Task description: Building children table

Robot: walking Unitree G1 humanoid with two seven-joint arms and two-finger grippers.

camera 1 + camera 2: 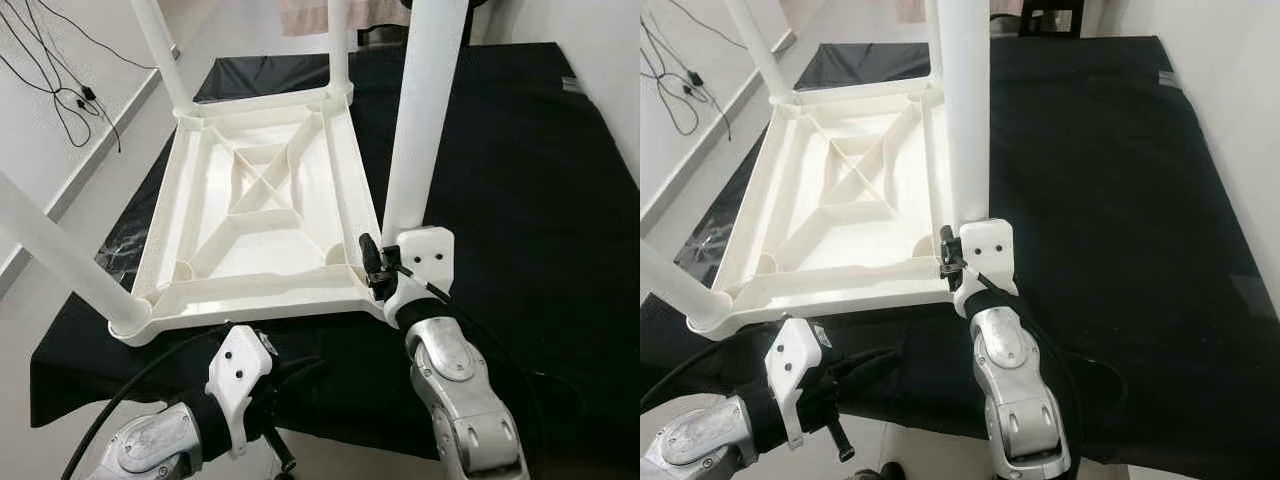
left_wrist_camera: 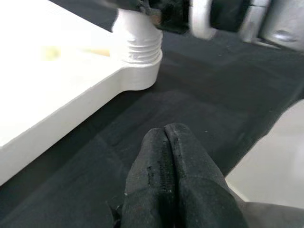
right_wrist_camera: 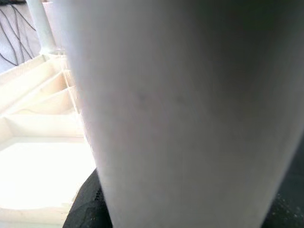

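Both arms: silver metal forearms with round screwed joint covers. White wrist plates with small holes. Left hand (image 1: 285, 385) and right hand (image 1: 372, 268): black fingers. Black cables along each forearm.

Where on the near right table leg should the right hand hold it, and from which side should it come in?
Grip the near right leg low on its round shaft, just above the threaded base at the tabletop corner. Come from the robot's side, over the black cloth, as the right hand is placed. The leg stands upright with ribs inboard, so that side is probably freest.
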